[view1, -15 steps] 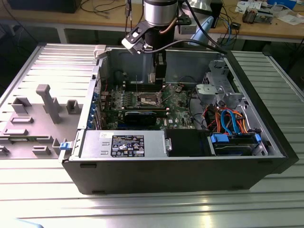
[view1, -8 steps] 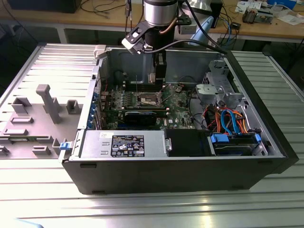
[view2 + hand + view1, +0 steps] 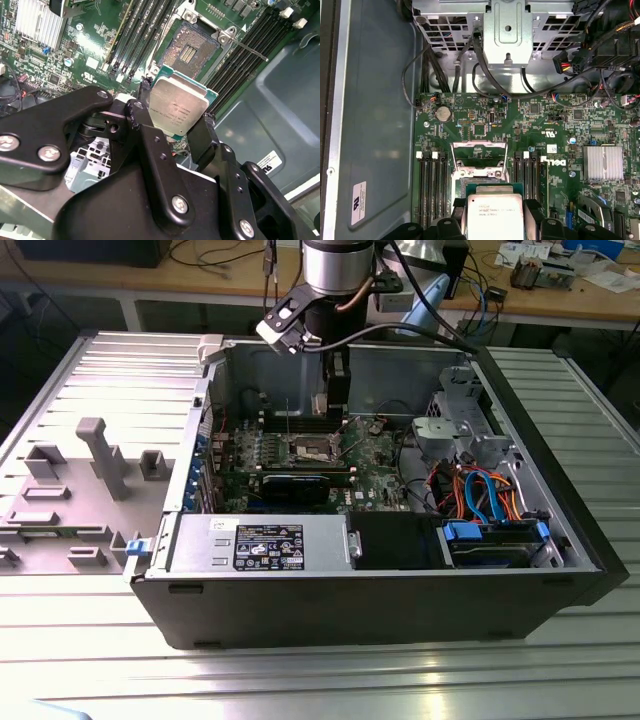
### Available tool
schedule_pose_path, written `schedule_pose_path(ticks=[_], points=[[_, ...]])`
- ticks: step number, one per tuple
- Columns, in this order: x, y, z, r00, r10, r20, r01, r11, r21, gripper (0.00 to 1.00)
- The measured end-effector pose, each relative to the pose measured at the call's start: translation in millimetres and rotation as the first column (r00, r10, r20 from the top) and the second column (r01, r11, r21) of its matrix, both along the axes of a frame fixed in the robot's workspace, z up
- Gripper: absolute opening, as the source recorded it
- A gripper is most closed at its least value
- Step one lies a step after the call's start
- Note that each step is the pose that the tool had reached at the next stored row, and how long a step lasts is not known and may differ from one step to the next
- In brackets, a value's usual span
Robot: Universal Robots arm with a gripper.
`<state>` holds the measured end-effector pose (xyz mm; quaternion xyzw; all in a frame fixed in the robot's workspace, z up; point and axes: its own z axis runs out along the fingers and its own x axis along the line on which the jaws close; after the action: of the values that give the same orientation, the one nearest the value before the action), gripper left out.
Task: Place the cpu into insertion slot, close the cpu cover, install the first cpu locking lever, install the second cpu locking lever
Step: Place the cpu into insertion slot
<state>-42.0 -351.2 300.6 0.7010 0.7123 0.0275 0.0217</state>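
Gripper clenched on the cpu beside the open insertion slot

Black jointed fingers are seen nearest in both wrist views, clamped on two opposite edges of the cpu, its silver-grey top turned to the cameras. The chip is held clear of the green motherboard, near one edge of the insertion slot. The slot's dark contact field is left bare, though part is hidden in the first wrist view by chip and fingers. The cpu cover is tilted up on its hinge at the slot's edge away from the chip. A thin locking lever is swung out across the black memory slots flanking the socket. A finned heatsink is set elsewhere on the board, and dark cables are draped from a metal drive cage at its edge. In the exterior view the arm is seen reaching into an open computer case laid on a ribbed bench, with a power supply along the case's near wall and a grey fixture plate on the exterior view's left.
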Motion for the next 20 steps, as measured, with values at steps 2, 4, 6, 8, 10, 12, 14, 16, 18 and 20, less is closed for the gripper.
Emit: schedule_pose_path(ticks=[2, 4, 6, 8, 10, 12, 14, 16, 18, 20], points=[[-1.2, 0.1, -4.0, 1.0, 0.004, 0.0001, -0.004, 1.0, -0.0002, 0.55], [-2.3, 1.2, -9.9, 1.0, 0.005, 0.0, -0.005, 1.0, -0.0002, 0.55], [-2.4, 2.6, -13.7, 1.0, 0.005, 0.0, -0.005, 1.0, -0.0001, 0.55], [-2.7, 3.8, -18.4, 1.0, 0.005, 0.0001, -0.005, 1.0, -0.0001, 0.55], [-7.0, 4.0, -25.9, 1.0, 0.005, 0.0, -0.005, 1.0, -0.0002, 0.55], [-8.7, 4.1, -28.7, 1.0, 0.005, 0.0001, -0.005, 1.0, -0.0002, 0.55], [-8.7, 4.0, -28.8, 1.0, 0.005, 0.0, -0.005, 1.0, -0.0003, 0.55], [-8.7, 4.1, -29.4, 1.0, 0.005, 0.0001, -0.005, 1.0, -0.0002, 0.55], [-8.7, 4.1, -29.6, 1.0, 0.005, 0.0001, -0.005, 1.0, -0.0001, 0.55], [-8.7, 4.1, -29.7, 1.0, 0.005, 0.0, -0.005, 1.0, -0.0002, 0.55]])
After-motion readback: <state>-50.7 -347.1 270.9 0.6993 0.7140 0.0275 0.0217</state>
